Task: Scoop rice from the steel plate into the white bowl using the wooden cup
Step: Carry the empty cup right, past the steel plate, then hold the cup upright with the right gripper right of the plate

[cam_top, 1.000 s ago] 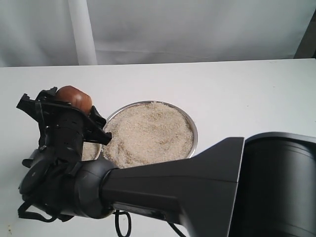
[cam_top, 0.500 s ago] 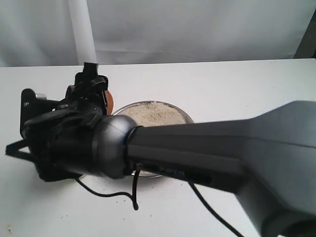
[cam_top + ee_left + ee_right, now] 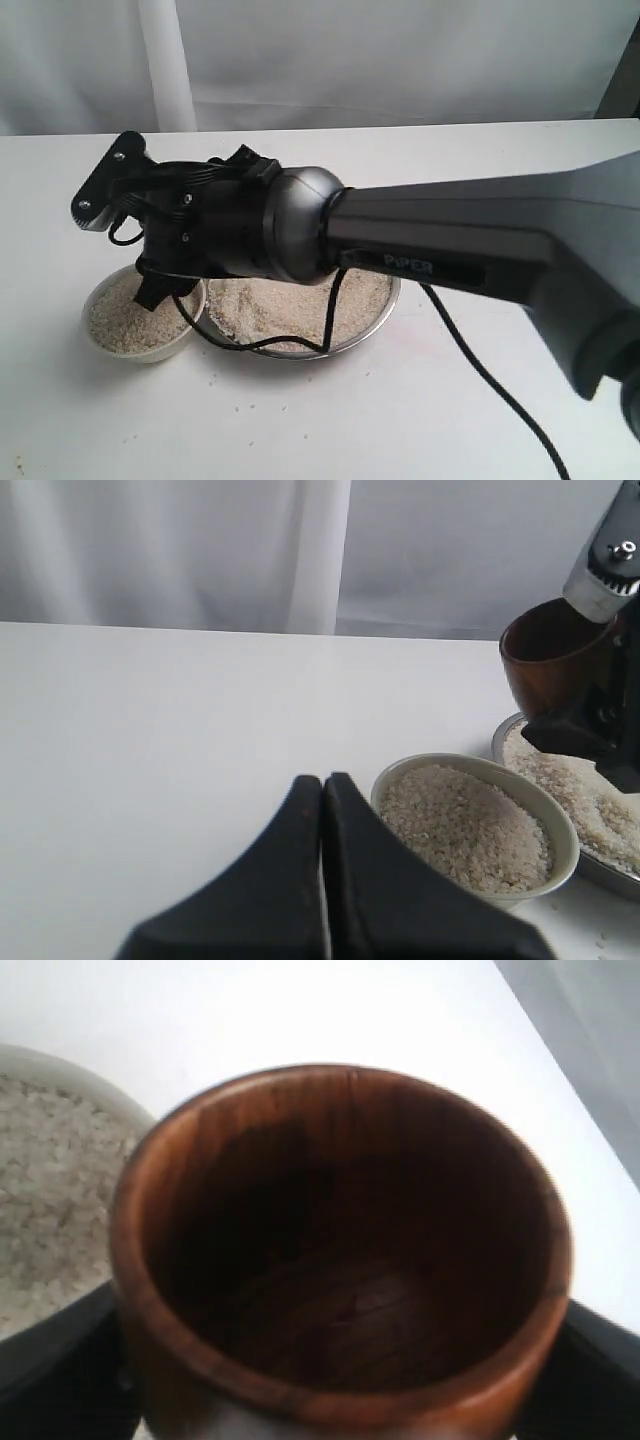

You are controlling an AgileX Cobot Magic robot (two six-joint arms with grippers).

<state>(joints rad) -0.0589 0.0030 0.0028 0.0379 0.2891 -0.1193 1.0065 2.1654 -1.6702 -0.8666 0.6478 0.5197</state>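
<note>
The right arm [image 3: 450, 250] reaches across from the right, its wrist hanging over the left edge of the steel plate [image 3: 385, 305] and hiding the wooden cup in the exterior view. From the wrist views, the right gripper [image 3: 335, 1370] is clamped on the wooden cup [image 3: 548, 660], with a dark finger [image 3: 45, 1360] pressed against each side of its barrel. The cup is mouth up, slightly tilted and empty inside, and it is held in the air above the spot where bowl and plate meet. The white bowl [image 3: 100, 345] sits on the table [image 3: 400, 430] just left of the plate, filled with rice [image 3: 130, 320] close to its rim. More rice [image 3: 290, 300] lies heaped in the plate. The left gripper [image 3: 322, 870] has its jaws pressed together with nothing between them, high over the bare table with the bowl just beyond its tips.
</note>
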